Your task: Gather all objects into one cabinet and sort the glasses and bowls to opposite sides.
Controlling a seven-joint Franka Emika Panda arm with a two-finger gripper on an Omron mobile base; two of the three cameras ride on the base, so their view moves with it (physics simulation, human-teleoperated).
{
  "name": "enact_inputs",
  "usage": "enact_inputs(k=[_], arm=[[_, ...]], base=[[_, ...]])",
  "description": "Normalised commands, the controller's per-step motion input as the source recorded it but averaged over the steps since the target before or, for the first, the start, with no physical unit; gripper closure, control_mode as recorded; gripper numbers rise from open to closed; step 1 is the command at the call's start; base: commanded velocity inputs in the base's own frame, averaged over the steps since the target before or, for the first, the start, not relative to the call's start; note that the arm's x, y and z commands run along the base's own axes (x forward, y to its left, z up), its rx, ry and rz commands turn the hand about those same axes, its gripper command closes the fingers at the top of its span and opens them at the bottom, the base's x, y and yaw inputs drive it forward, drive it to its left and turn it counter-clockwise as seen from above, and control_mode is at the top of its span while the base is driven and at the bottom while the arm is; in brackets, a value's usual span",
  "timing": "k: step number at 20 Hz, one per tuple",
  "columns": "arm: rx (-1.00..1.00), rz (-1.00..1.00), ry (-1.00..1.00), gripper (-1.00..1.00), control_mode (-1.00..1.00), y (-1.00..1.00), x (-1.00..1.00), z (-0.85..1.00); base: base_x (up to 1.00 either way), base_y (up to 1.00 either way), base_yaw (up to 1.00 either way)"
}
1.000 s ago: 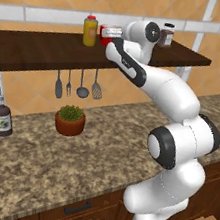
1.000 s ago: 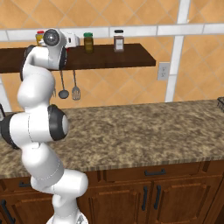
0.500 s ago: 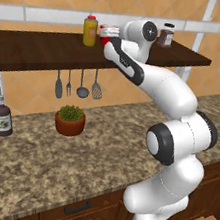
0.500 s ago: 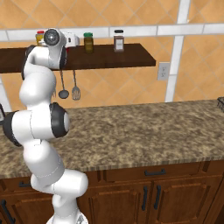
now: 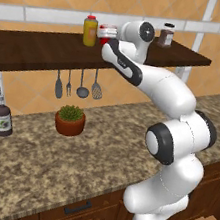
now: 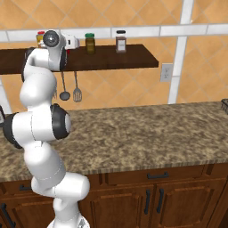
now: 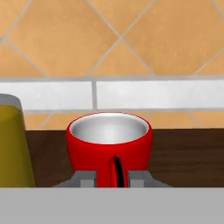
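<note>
On the wall shelf (image 5: 51, 51), a red cup (image 7: 109, 146) stands upright beside the yellow jar (image 5: 90, 30). Gripper (image 7: 112, 177) sits right against the cup's front, fingertips (image 7: 85, 176) narrowly spaced at its handle; whether they grip cannot be told.

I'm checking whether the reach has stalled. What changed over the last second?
The arm moved a little further in toward the cup. The gripper is at the red cup on the shelf, beside the yellow jar; whether it has closed on the cup is unclear. The cup, jar, shelf and potted plant kept their places.
</note>
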Motion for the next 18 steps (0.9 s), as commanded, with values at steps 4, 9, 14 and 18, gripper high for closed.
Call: enact_inputs(k=[4, 9, 14, 18], arm=[[0.05, 0.0, 0.0, 1.0, -1.0, 0.0, 0.0, 0.0], [0.01, 0.0, 0.1, 1.0, -1.0, 0.02, 0.03, -0.03], [0.01, 0.0, 0.06, 1.0, -1.0, 0.0, -0.02, 0.0], [-0.05, 0.01, 0.0, 1.0, -1.0, 0.16, -0.04, -0.03]], base=[[0.0, 0.0, 0.0], [0.0, 0.0, 0.0], [0.0, 0.0, 0.0], [0.0, 0.0, 0.0]])
